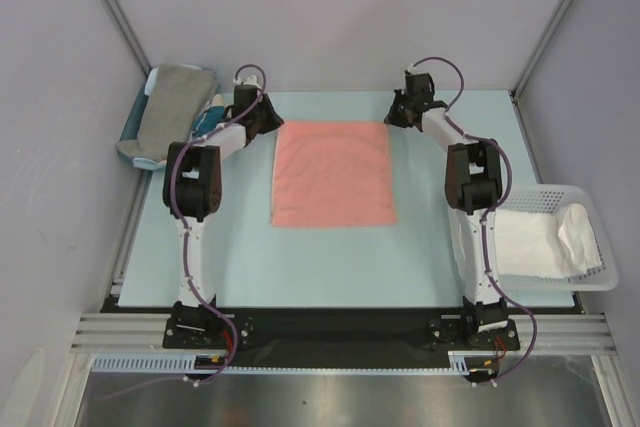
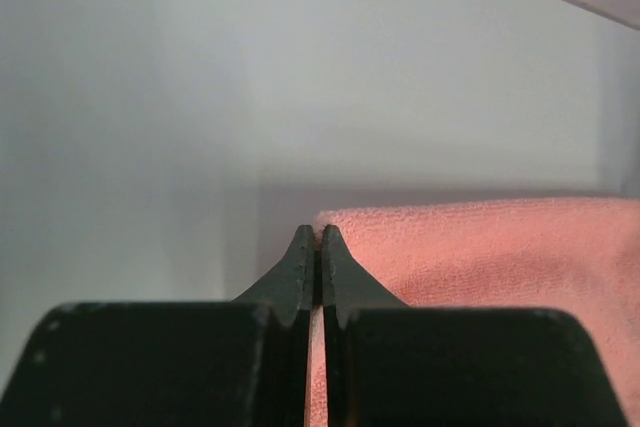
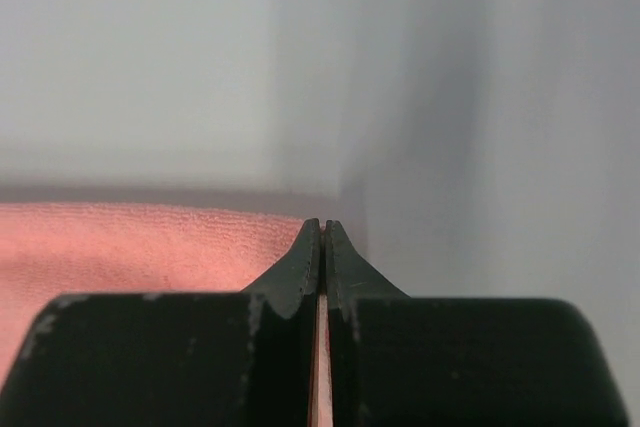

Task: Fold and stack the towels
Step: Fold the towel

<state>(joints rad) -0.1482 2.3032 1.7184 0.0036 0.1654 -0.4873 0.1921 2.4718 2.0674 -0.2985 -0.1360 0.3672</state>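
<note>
- Pale blue counter inside grey walls; open counter shows nearward of both jaws, along the towel's side and near edges.
- Salmon-pink towel: flat, spanning between the two jaws.
- Left jaws: closed on its far left corner.
- Right jaws: closed on its far right corner.
- Grey towel: outboard of the left jaws.
- White towel, in a basket: outboard and nearward of the right jaws.

The pale blue bench lies between plain grey walls. At its right edge stands a white lattice basket, partly over the border. A blue tray sits at the far left corner, with a small teal bundle just beside it. A metal rail runs along the near edge.
</note>
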